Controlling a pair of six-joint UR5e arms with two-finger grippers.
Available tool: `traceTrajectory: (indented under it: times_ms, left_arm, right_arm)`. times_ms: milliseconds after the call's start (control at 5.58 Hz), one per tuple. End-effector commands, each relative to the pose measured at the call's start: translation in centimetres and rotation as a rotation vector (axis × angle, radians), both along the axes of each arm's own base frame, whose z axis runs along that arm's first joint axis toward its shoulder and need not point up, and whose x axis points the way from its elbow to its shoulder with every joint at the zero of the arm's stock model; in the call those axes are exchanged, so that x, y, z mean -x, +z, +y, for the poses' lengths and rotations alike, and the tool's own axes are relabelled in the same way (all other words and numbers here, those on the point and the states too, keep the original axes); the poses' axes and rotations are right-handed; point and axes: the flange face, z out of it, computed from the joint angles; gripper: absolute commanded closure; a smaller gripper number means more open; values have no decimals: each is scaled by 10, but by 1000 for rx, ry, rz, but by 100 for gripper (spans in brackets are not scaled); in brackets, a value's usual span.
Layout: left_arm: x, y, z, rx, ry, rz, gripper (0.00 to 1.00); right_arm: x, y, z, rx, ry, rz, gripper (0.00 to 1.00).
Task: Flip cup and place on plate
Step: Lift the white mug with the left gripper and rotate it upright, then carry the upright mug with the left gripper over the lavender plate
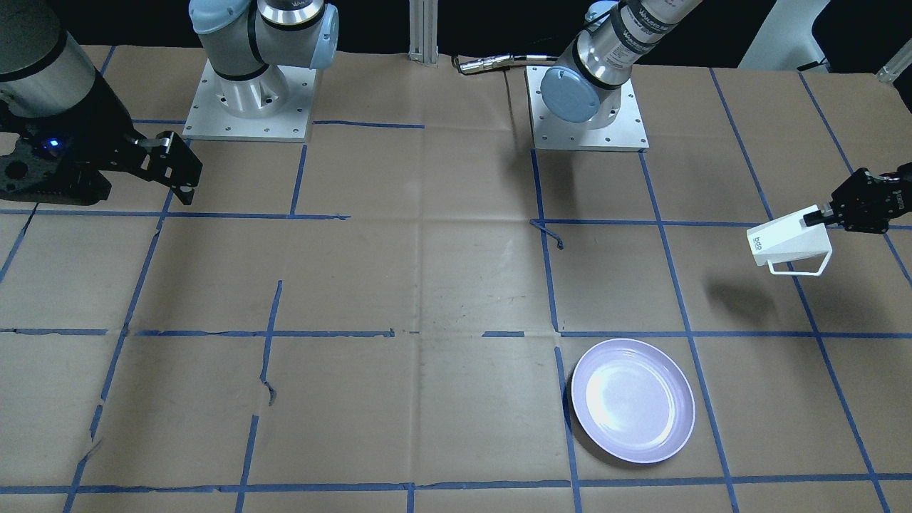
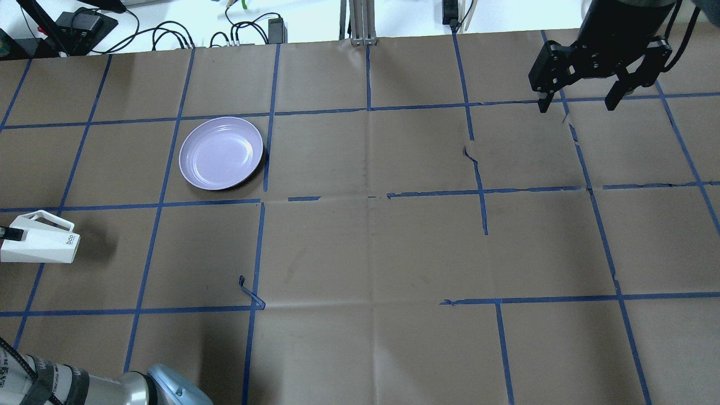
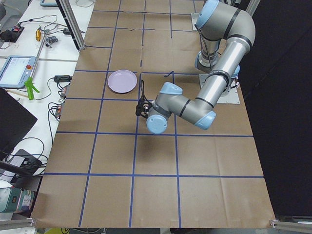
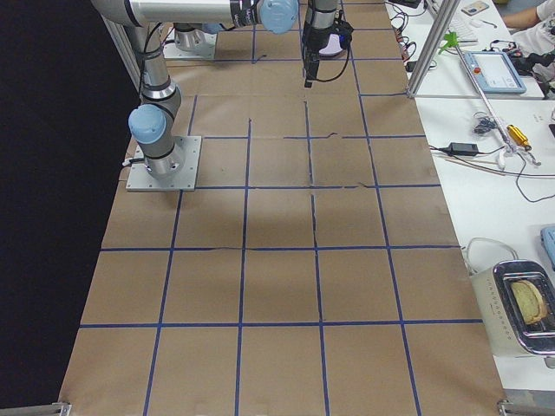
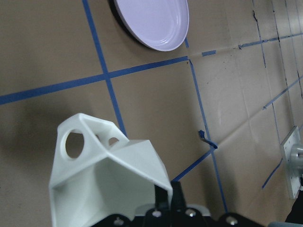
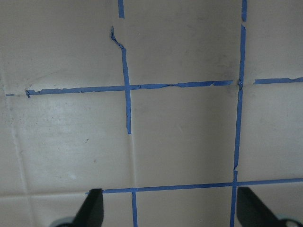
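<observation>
My left jaws clamp cup [image 1: 787,242] by its rim, sideways, aloft over table [image 1: 427,285] left half; tips half hidden | plate [image 1: 633,400] apart, toward far edge | my right jaws wide.

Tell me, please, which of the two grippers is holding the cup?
The left gripper: it is shut on the rim of the cup, holding it sideways in the air. The right gripper hangs open and empty.

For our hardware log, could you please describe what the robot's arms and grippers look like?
The left arm and right arm are silver tubes with pale blue joint caps. Left gripper and right gripper are black, two-fingered; a blue light glows on the right wrist.
</observation>
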Motion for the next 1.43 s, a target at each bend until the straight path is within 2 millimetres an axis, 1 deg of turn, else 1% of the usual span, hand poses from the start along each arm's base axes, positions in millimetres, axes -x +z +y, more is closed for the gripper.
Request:
traceTrajectory:
  times_ms: [0, 179, 358, 537, 716, 896, 1075, 1254]
  left_arm:
    - [111, 72, -40, -9, -46, -141, 100]
    - [176, 92, -63, 10, -77, -215, 100]
    - [225, 92, -85, -3, -101, -326, 100]
    - [258, 80, -107, 42, -131, -409, 100]
    - [287, 50, -117, 57, -140, -487, 100]
    - [311, 34, -124, 110, -167, -556, 100]
    - [332, 17, -129, 116, -232, -647, 100]
    - [375, 9, -134, 150, -315, -739, 100]
  right_arm:
    - [0, 0, 0, 0, 0, 0, 0]
    - [0, 0, 0, 0, 0, 0, 0]
    - [0, 0, 0, 0, 0, 0, 0]
    - [0, 0, 0, 0, 0, 0, 0]
    - [0, 0, 0, 0, 0, 0, 0]
    - [0, 0, 0, 0, 0, 0, 0]
    - [0, 0, 0, 0, 0, 0, 0]
    - [0, 0, 0, 0, 0, 0, 0]
